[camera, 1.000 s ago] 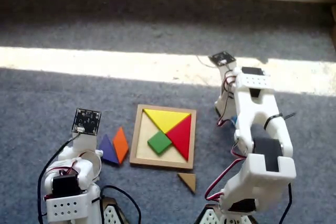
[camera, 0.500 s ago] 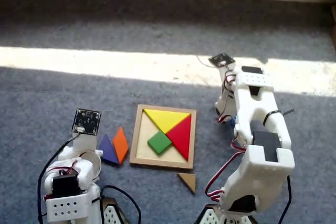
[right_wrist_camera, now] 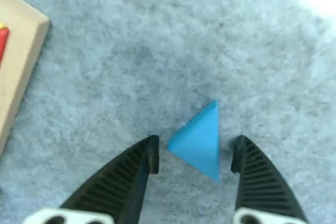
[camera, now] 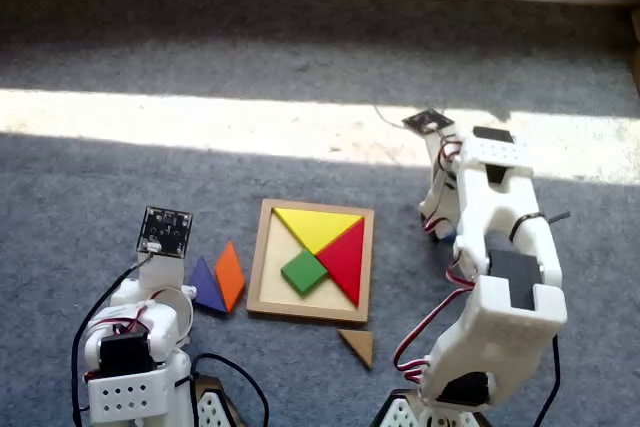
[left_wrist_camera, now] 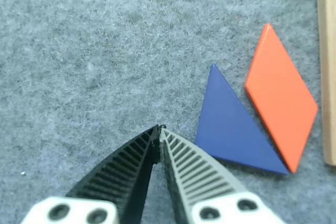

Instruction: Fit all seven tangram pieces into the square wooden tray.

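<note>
grey carpet (right_wrist_camera: 157, 40); light blue triangle (right_wrist_camera: 199, 140) between spread right gripper (right_wrist_camera: 194, 156) fingers.

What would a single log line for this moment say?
right gripper open astride light-blue triangle | left gripper shut beside dark-blue triangle | tray holds yellow triangle, red triangle, green square

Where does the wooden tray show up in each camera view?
High view: wooden tray near the centre, on the grey carpet.
Left wrist view: a strip of its rim at the frame's edge, beyond the orange piece.
Right wrist view: one corner, across from the light blue triangle.
Shared landmark: the grey carpet underneath.
</note>
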`<state>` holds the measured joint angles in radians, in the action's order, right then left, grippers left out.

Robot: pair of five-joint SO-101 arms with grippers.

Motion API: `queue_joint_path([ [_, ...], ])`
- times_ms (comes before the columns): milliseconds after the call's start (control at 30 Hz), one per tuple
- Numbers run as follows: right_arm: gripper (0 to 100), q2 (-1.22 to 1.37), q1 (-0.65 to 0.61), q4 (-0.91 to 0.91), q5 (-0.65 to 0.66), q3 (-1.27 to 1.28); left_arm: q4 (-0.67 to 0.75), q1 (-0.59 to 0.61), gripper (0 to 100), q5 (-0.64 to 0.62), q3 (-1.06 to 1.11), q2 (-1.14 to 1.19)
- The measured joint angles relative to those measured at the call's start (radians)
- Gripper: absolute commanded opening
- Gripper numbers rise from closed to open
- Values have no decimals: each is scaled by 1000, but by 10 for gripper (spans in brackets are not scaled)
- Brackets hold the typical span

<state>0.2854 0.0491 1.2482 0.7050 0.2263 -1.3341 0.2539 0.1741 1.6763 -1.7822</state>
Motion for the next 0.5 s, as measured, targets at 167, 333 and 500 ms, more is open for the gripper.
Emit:
queue_joint_path([
  [167, 224, 0, 3, 2, 37, 0, 0, 0, 28, 0, 0, 0],
  [333, 224, 17, 3, 3, 41, -3, 0, 0, 28, 0, 0, 0],
  [500, 147, 55, 3, 9, 41, -34, 0, 0, 28, 0, 0, 0],
])
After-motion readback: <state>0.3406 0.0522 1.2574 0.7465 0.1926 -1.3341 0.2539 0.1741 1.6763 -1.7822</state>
